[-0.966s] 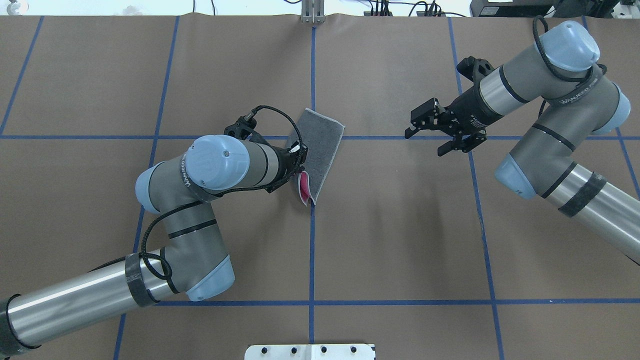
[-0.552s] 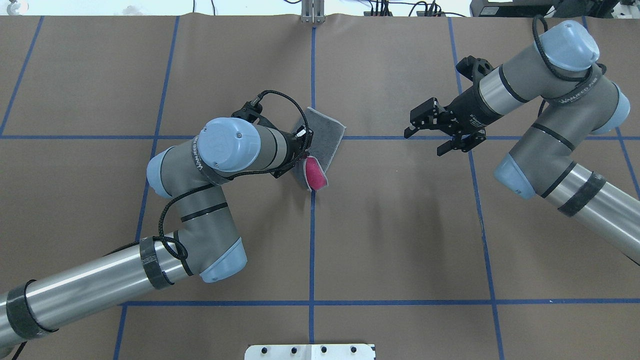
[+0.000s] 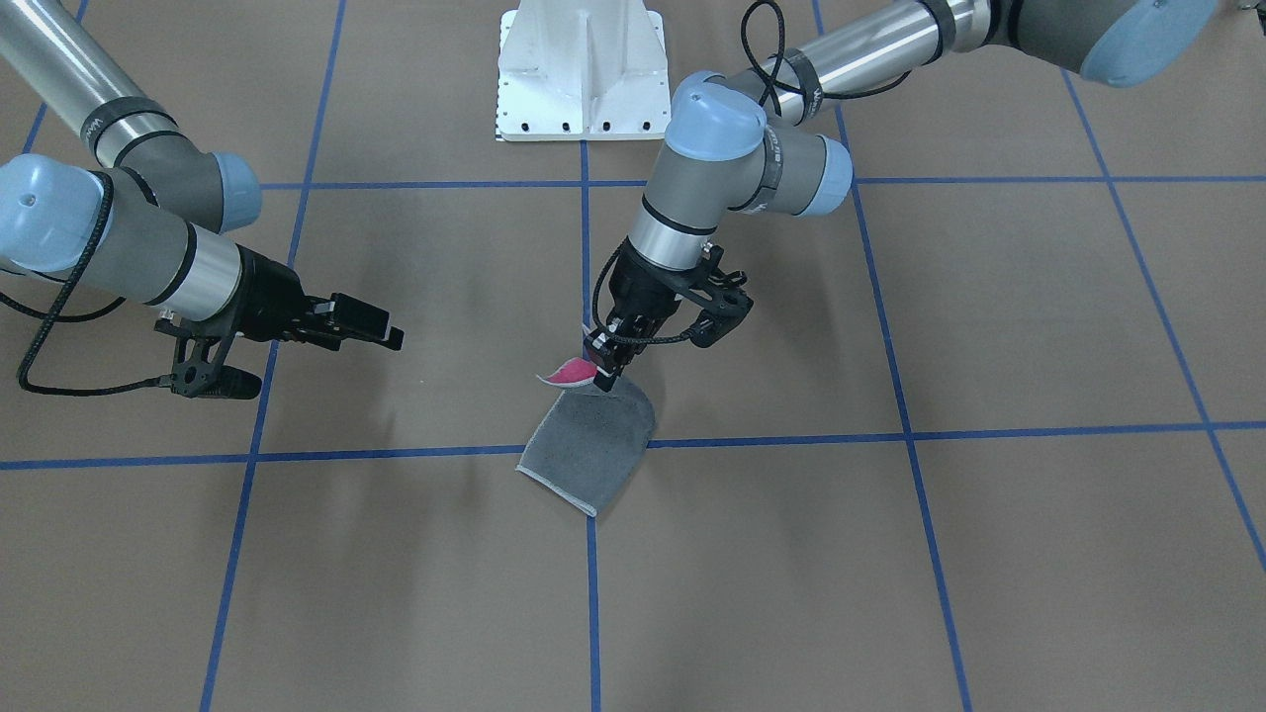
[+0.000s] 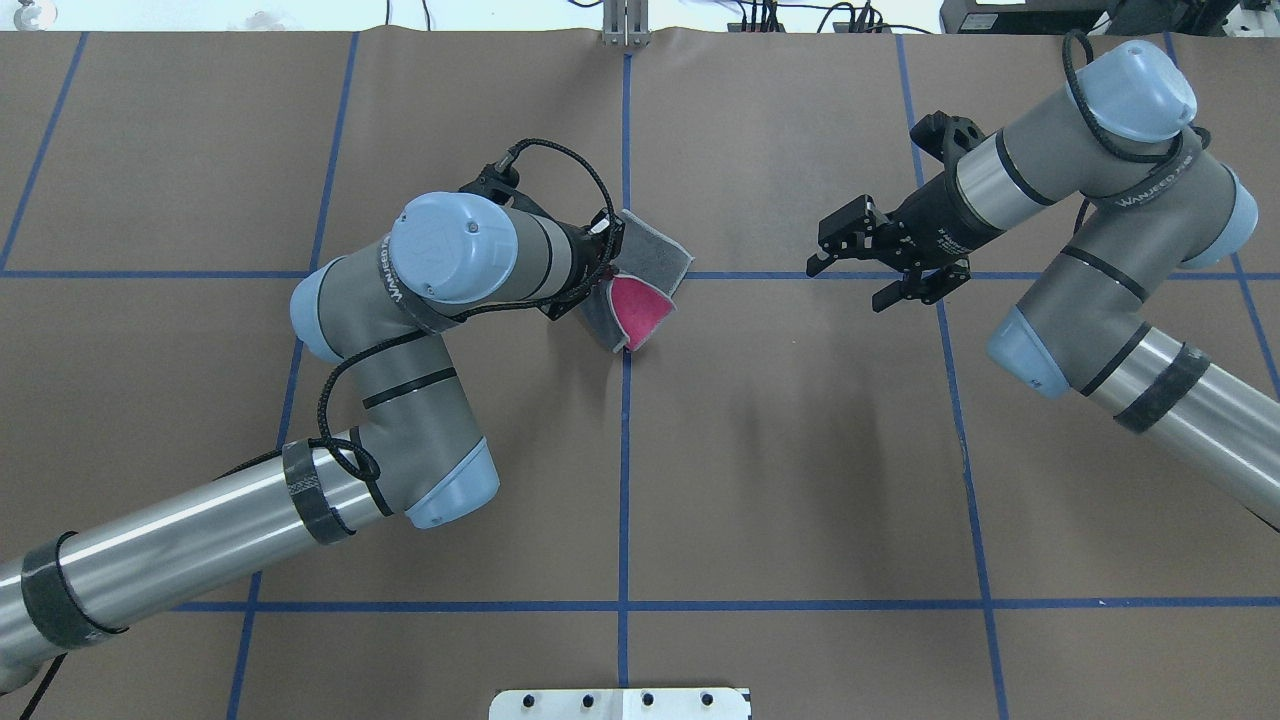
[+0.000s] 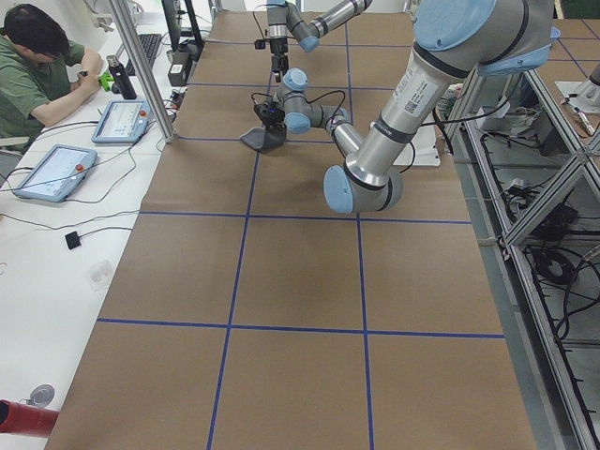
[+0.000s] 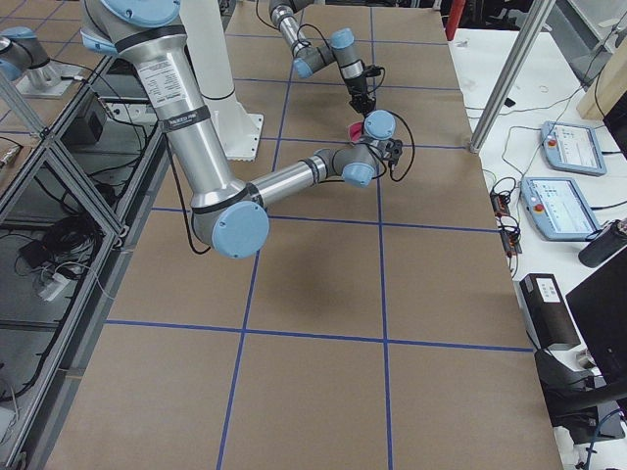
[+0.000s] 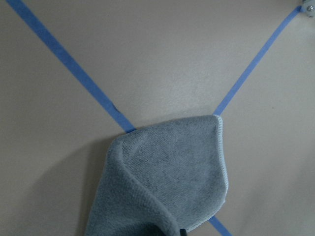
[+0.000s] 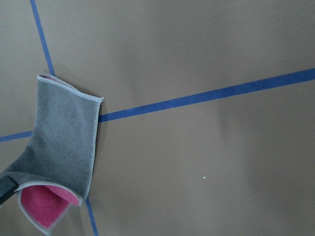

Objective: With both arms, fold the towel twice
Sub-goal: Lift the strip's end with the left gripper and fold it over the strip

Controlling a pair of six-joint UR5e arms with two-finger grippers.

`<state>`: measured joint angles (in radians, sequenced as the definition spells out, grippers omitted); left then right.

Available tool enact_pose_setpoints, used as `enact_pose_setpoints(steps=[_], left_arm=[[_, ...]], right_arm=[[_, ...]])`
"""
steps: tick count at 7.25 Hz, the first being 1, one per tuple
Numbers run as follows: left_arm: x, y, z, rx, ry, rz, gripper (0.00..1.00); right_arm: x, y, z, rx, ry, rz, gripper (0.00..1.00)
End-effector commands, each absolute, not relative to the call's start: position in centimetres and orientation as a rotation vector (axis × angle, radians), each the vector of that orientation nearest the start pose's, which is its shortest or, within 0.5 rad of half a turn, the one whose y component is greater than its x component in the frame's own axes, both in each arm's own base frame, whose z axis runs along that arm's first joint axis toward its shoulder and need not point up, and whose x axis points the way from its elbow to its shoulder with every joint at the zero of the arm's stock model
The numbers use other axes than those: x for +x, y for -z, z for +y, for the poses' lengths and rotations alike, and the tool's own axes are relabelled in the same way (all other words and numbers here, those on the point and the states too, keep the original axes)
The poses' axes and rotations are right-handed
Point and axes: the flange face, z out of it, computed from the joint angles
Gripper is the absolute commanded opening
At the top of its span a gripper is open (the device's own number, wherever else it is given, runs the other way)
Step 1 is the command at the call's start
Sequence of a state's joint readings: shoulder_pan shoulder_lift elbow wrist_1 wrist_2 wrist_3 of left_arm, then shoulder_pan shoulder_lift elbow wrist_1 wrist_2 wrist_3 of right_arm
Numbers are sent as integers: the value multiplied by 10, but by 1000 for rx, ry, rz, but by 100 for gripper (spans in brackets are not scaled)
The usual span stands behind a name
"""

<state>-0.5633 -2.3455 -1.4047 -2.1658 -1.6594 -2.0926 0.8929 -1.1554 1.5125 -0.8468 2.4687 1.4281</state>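
Note:
The towel [image 4: 655, 255] lies at the table's middle, dark grey face up, with its near end lifted and curled over so the pink face [image 4: 638, 308] shows. It also shows in the front view [image 3: 590, 445], the left wrist view [image 7: 172, 172] and the right wrist view [image 8: 64, 142]. My left gripper [image 3: 601, 374] is shut on the towel's lifted corner, just above the table. My right gripper [image 4: 846, 287] is open and empty, hovering well to the right of the towel and apart from it.
Blue tape lines [image 4: 624, 450] divide the brown table into squares. The white pedestal base [image 3: 579, 69] stands at the robot's edge. An operator [image 5: 37, 56] sits at a side table with tablets [image 5: 47, 173] beyond the far edge.
My left gripper has carried the towel's near end away from the robot, over the rest of the towel. More of the pink face shows. The right arm has hardly moved.

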Motion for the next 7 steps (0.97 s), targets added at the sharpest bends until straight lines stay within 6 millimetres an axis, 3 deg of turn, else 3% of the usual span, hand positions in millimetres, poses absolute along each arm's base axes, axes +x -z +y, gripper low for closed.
enact_pose_setpoints(steps=[1, 3, 6, 7], left_arm=[[587, -168, -520, -66, 912, 1269, 0], [579, -166, -538, -53, 937, 1266, 0], [583, -197, -563, -66, 1001, 1256, 0], [584, -196, -567, -82, 1029, 1257, 0]], right_arm=[[-359, -356, -534, -202, -162, -1258, 100], [-359, -356, -534, -200, -163, -1258, 100], [-359, -355, -534, -199, -162, -1259, 100], [-359, -355, -534, -199, -162, -1259, 100]])
